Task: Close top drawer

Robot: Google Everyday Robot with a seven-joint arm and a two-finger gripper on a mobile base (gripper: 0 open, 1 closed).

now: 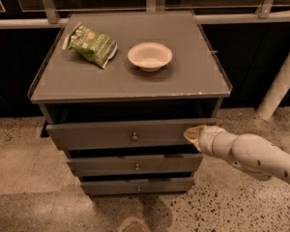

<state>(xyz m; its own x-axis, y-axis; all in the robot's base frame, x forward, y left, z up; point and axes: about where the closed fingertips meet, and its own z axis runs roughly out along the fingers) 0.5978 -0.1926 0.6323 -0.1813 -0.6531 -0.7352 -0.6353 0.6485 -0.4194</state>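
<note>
The top drawer [111,135] is a dark grey front panel with a small round metal knob [134,137] at its centre. It stands pulled out a little from the cabinet, with a dark gap above it. My gripper [193,132] sits at the end of a white arm coming in from the lower right. Its tip rests against the right end of the top drawer's front. Two shorter drawer fronts [135,166] sit below it.
On the cabinet top [87,81] lie a green snack bag [92,45] and a white bowl [150,56]. A white post [280,81] leans at the right. Speckled floor [29,168] surrounds the cabinet; a pale rail and dark wall run behind.
</note>
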